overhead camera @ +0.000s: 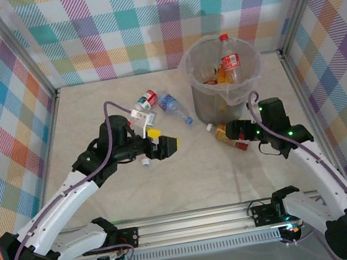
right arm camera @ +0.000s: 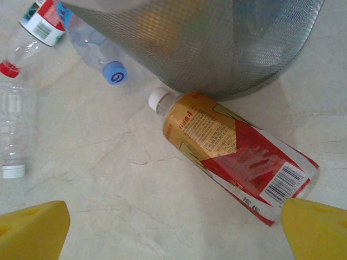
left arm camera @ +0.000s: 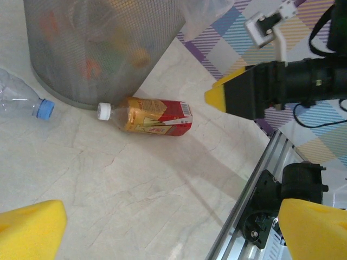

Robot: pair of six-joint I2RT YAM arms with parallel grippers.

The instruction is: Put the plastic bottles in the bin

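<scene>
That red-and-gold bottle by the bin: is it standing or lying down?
Lying down. The red-and-gold bottle rests on its side on the table, outside the bin, with its white cap on.

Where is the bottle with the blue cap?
In the top view, the blue-capped bottle lies on the table just left of the bin, with a red-labelled bottle on its other side.

Grey mesh bin (right arm camera: 217,43); white-capped bottle (right arm camera: 227,157) with a gold-and-red label; clear blue-capped bottle (right arm camera: 100,54); cream, faintly veined tabletop (right arm camera: 108,184); walls (overhead camera: 110,21) in multicoloured pastel plaid.
</scene>
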